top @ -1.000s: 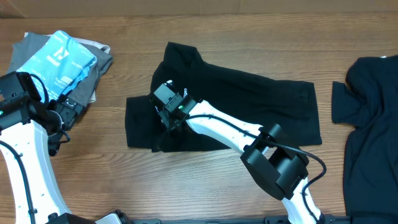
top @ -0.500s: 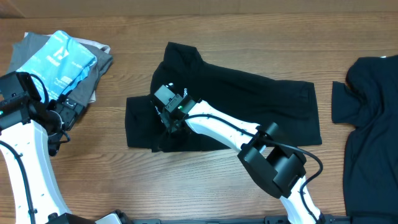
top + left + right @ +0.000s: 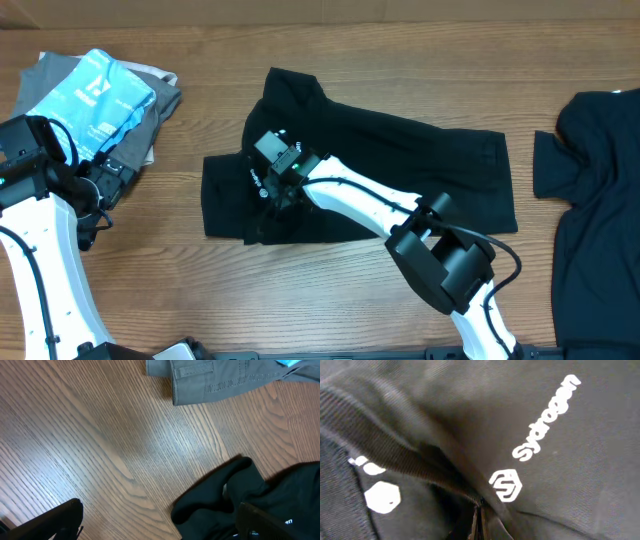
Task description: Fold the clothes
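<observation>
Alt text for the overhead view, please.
The right tool is shut on a pinch of the black T-shirt spread mid-frame. The left tool sits open beside a grey and blue clothes pile; a second black shirt lies at the picture's right edge.

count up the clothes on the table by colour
black: 2 (middle T-shirt, right-edge T-shirt)
grey: 1 (grey garment at the top left; any more stacked under it can't be told)
light blue: 1 (light blue garment lying on the grey one)
total: 4
</observation>
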Robot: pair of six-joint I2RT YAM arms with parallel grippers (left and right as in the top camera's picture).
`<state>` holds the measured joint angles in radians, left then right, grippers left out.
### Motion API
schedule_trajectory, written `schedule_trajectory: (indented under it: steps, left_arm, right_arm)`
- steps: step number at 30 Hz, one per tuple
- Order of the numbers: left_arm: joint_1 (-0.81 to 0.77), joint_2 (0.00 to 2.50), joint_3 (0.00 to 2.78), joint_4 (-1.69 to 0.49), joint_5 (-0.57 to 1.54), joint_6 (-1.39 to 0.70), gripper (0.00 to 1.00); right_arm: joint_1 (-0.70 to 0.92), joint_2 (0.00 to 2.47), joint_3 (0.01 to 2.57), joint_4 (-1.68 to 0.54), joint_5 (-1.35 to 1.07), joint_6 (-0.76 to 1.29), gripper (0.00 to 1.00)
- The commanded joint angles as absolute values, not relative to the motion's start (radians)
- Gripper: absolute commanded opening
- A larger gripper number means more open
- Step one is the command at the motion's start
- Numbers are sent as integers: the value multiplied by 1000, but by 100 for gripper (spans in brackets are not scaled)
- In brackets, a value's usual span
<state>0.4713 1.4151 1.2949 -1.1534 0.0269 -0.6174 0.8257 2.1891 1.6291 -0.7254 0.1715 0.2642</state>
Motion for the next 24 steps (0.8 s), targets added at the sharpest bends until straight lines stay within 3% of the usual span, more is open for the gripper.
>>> schedule_trajectory:
  steps: [1,24]
  left_arm:
    - [471,1422,1304,-1155,30,-598,100]
    - [471,1422,1304,-1155,30,-598,100]
  right_arm:
    - [804,2165,1658,-712,171,261,4]
    - [737,2167,1703,-691,242,201,4]
